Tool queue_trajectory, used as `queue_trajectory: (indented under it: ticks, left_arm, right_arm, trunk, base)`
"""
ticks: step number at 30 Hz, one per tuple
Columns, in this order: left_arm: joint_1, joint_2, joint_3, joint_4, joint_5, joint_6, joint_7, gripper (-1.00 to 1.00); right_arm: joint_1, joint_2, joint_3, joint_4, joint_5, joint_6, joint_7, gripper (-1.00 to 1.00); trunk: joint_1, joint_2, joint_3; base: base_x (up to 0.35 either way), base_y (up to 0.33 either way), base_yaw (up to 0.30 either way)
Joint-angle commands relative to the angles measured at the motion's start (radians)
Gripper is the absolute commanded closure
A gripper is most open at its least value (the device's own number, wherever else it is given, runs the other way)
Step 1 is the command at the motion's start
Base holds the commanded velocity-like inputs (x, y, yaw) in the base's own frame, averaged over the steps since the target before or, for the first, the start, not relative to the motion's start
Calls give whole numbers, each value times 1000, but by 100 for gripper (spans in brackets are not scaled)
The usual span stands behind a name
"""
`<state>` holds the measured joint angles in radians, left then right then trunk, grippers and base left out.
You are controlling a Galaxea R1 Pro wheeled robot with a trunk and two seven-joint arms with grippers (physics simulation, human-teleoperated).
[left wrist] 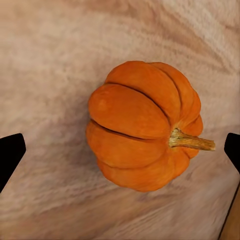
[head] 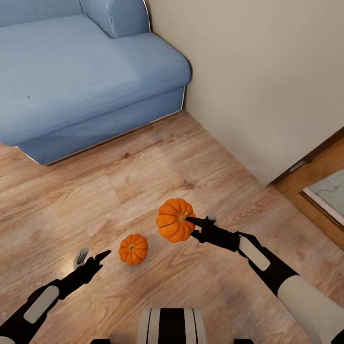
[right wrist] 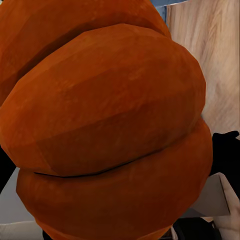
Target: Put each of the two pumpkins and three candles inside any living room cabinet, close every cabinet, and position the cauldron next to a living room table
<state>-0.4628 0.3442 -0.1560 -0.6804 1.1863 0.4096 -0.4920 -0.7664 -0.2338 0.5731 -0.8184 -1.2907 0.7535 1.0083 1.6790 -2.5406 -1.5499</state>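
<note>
Right hand (head: 198,222) apparently gripping pumpkin (head: 175,220)

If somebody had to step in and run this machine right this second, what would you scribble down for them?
Right gripper: shut on the larger-looking pumpkin, apparently lifted off the wood floor.
Left gripper: open, empty, beside the second pumpkin, which sits on the floor; in the left wrist view it lies between the fingertips but untouched.
Surroundings: blue sofa ahead-left, wall on the right.
Done: one pumpkin picked up.
Left: grab the second pumpkin, put both and three candles in a cabinet, shut all cabinets, set the cauldron beside the table.
</note>
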Motion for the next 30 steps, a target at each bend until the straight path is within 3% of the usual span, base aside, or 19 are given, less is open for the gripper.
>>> queue_trajectory:
  ticks: [1, 19, 30]
  left_arm:
    - [-1, 1, -4, 0, 10, 5, 0, -100]
    - [-1, 1, -5, -2, 9, 5, 0, -100]
    - [-1, 1, -5, -9, 10, 3, -5, -100]
  right_arm:
    - [-1, -1, 4, 0, -9, 6, -2, 100]
    - [-2, -1, 5, 0, -9, 5, -1, 100]
    - [-1, -1, 5, 0, -9, 5, -1, 100]
  trunk:
    - [0, 0, -1]
    - [7, -4, -59]
    - [7, -4, -59]
  base:
    - [0, 0, 0]
    - [0, 0, 0]
    - [0, 0, 0]
